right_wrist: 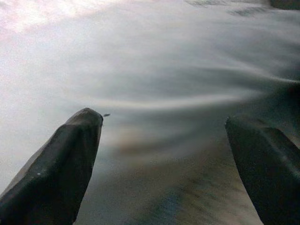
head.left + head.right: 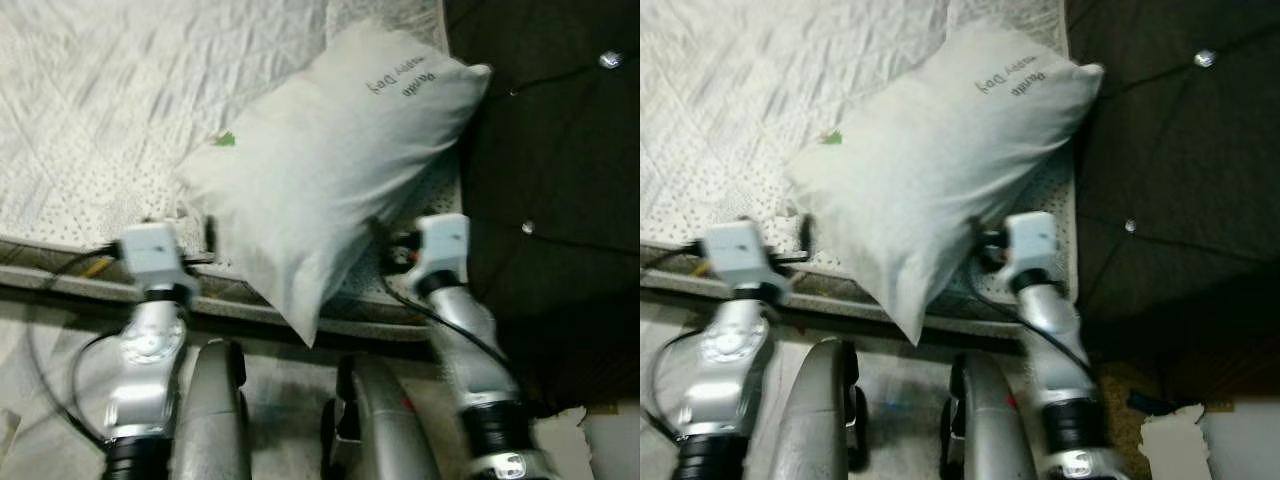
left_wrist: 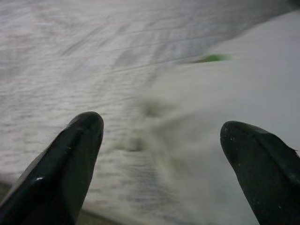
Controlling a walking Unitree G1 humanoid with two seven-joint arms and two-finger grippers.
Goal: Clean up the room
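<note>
A white pillow point(image 2: 320, 170) with dark lettering near one corner lies slanted on the quilted bed point(image 2: 90, 110), its lower corner hanging over the bed's edge. A small green tag point(image 2: 225, 139) shows at its left side. My left gripper point(image 3: 161, 131) is open at the pillow's left edge, with the pillow and the quilt between its fingers point(image 3: 75, 154). On the pillow's right side my right gripper point(image 1: 164, 122) is open too, its fingers point(image 1: 65, 159) spread against the white cloth. The head views show both sets of fingertips in front of the pillow.
A dark tufted headboard point(image 2: 560, 150) with shiny buttons stands to the right of the bed. The bed's edge point(image 2: 60, 270) runs across in front of me. My own legs point(image 2: 215, 410) are below, and white paper point(image 2: 600, 440) lies on the floor at lower right.
</note>
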